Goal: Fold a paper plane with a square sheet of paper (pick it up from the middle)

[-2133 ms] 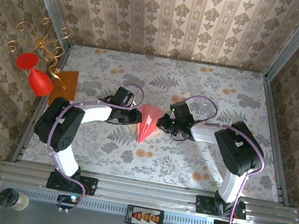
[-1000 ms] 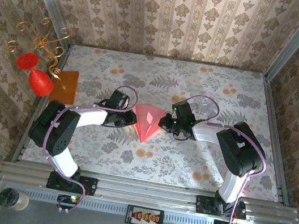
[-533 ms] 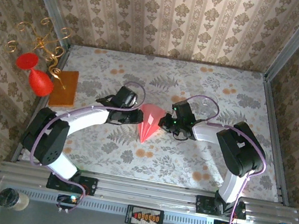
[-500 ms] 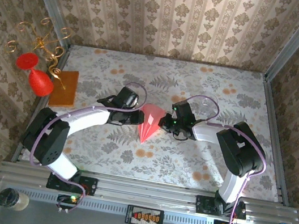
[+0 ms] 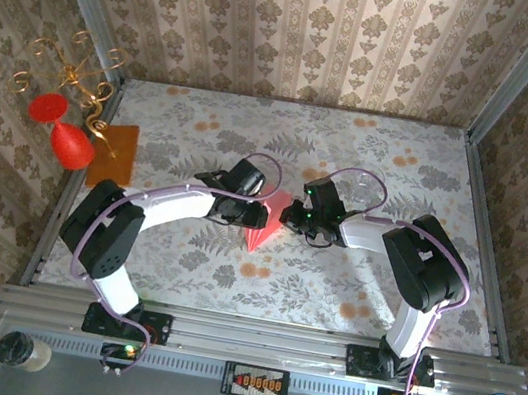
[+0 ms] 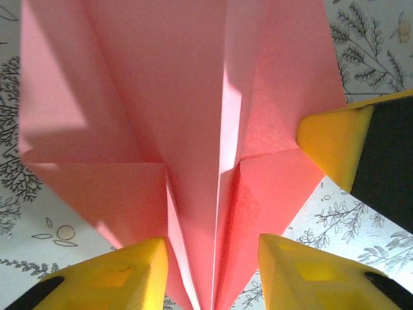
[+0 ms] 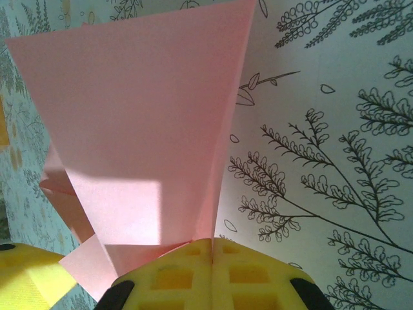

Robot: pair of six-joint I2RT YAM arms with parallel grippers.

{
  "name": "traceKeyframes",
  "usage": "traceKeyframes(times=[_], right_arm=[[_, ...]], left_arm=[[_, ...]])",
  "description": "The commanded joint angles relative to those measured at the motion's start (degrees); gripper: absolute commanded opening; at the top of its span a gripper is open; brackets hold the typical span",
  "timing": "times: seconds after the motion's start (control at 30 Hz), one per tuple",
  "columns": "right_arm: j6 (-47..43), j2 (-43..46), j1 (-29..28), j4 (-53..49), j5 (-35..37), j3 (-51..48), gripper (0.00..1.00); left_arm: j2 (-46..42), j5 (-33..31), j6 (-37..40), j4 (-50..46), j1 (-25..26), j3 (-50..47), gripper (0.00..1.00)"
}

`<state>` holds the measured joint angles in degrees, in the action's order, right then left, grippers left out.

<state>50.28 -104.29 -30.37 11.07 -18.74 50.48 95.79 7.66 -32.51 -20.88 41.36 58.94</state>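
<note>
Creasing the paper plane [image 5: 260, 232] appears to be the step in hand; it lies mid-tabletop [image 5: 400, 170] between both arms. Note that the right pincer [image 7: 213, 248] is clenched on the plane's edge. The left pincer [image 6: 213, 258] is released, fingers astride the centre fold. The next move probably calls for closing squarely on that fold without dragging the paper.

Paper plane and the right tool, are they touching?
Touching. The right wrist view shows the right tool shut on the paper plane, with its pink edge pinched in the seam.
</note>
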Motion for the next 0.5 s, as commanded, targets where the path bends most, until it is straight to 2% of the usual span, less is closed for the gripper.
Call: traceKeyframes(times=[0.0, 0.47], right_arm=[[0.19, -1.03, 0.2, 0.68, -1.14, 0.94, 0.01], [0.46, -1.28, 0.3, 0.63, -0.95, 0.89, 0.01]], left_arm=[[2.13, -1.16, 2.29, -2.63, 0.49, 2.08, 0.42], [5.89, -1.53, 4.73, -4.18, 3.35, 5.2, 0.47]])
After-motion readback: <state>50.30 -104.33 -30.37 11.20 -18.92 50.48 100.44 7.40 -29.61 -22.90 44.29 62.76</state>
